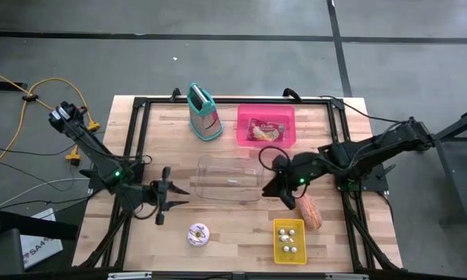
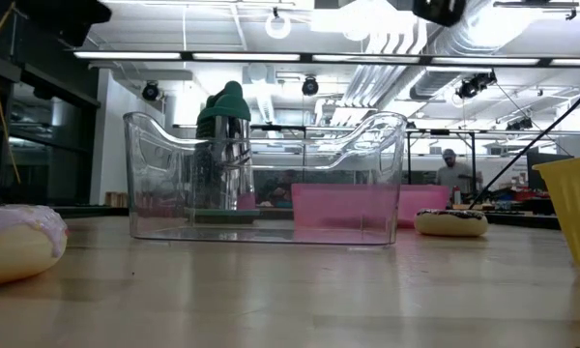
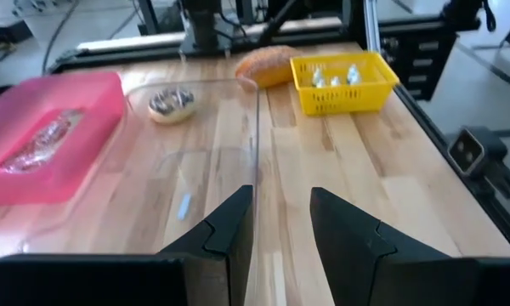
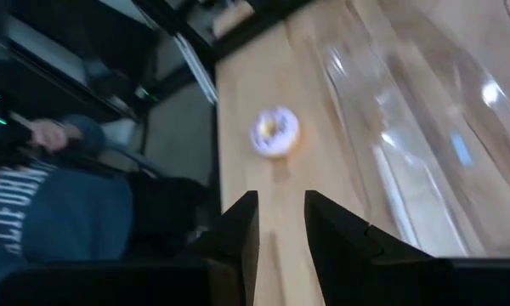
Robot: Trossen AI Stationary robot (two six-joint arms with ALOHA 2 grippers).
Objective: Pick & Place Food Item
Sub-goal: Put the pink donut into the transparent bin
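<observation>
A clear plastic bin (image 1: 229,180) stands mid-table. My left gripper (image 3: 280,223) hovers open just off the bin's left end (image 1: 177,196), with nothing between its fingers. My right gripper (image 4: 280,219) hangs open and empty above the bin's right end (image 1: 275,185), pointing toward a pink-frosted donut (image 1: 198,235) that lies near the front edge (image 4: 275,132). A bread loaf (image 1: 308,211) lies to the right of the bin. A chocolate donut (image 3: 172,103) rests on the table by the bin's right end (image 2: 449,222); in the high view my right arm covers it.
A pink tray (image 1: 266,126) with a wrapped food pack stands at the back, with a green-topped grater (image 1: 205,113) to its left. A yellow basket (image 1: 289,239) of small items sits at the front right. A person in a blue sweatshirt (image 4: 59,212) is beyond the table's edge.
</observation>
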